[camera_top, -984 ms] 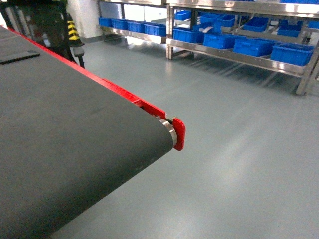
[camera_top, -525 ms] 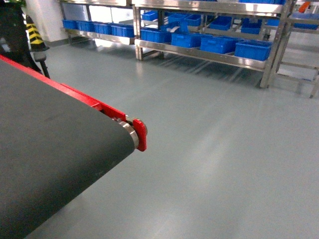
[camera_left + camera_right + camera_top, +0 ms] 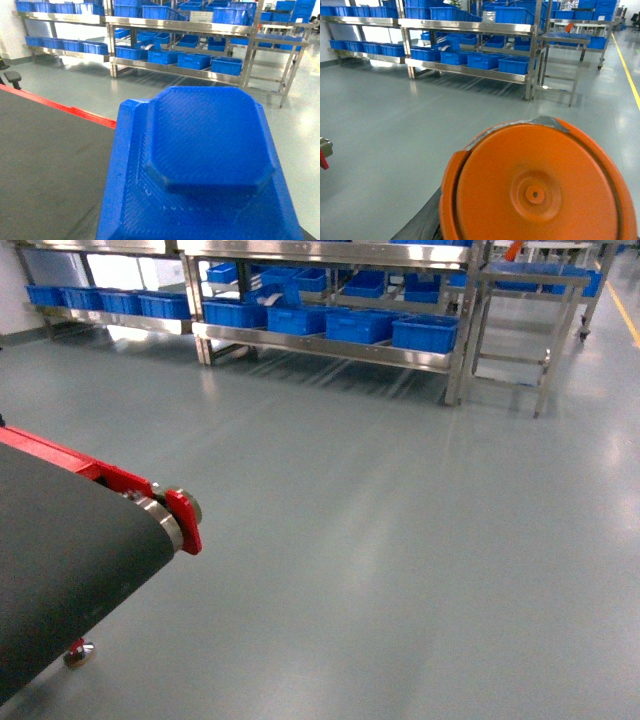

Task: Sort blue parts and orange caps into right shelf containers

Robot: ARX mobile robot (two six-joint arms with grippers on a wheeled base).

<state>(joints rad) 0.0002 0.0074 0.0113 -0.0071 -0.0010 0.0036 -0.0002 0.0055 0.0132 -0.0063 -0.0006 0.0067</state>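
Against the far wall, the steel shelf (image 3: 330, 340) carries rows of blue containers (image 3: 425, 333); their contents cannot be made out. Nearer than the shelf, the conveyor belt (image 3: 60, 560) ends. A blue part (image 3: 200, 165) fills the left wrist view, an orange cap (image 3: 540, 185) the right; neither gripper's opening shows.

Open grey floor (image 3: 400, 540) fills centre and right of head view. Conveyor belt (image 3: 60, 560) with red end bracket (image 3: 185, 522) blocks lower left. Steel shelving (image 3: 330, 340) loaded with blue containers (image 3: 425, 333) spans upper edge. Blue part (image 3: 195, 170) crowds left wrist view lower centre; orange cap (image 3: 535, 185) crowds right wrist view lower right.
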